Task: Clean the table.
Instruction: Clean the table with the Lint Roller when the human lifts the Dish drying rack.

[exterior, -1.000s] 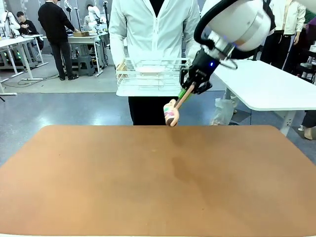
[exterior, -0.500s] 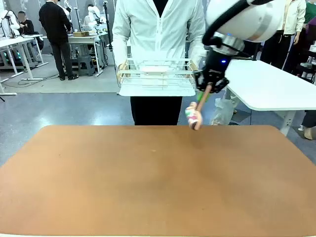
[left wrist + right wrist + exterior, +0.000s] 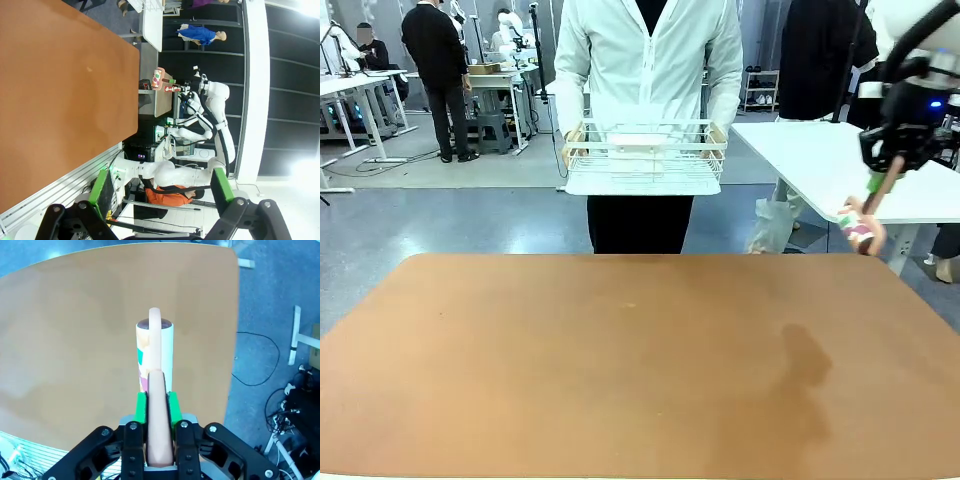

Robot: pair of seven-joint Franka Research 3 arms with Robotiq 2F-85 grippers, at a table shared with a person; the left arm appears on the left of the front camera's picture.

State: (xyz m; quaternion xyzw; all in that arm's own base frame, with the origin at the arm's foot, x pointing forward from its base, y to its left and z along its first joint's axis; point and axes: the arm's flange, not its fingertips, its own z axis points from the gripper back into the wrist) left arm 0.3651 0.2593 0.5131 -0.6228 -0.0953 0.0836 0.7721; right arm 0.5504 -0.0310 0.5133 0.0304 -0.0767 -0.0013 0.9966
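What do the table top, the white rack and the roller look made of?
Table: looks like laminate or coated board, matte reddish-brown, no glare. Rack: thin white-coated wire, open grid. Roller: smooth pink handle, likely plastic; printed roll, possibly paper.

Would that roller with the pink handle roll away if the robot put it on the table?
Probably not far: the roller has a round drum, but its long handle would likely drag on the table. It seems stiff, sticking straight out of the right gripper without drooping. Likely light too, since a pinch at the handle's end carries it.
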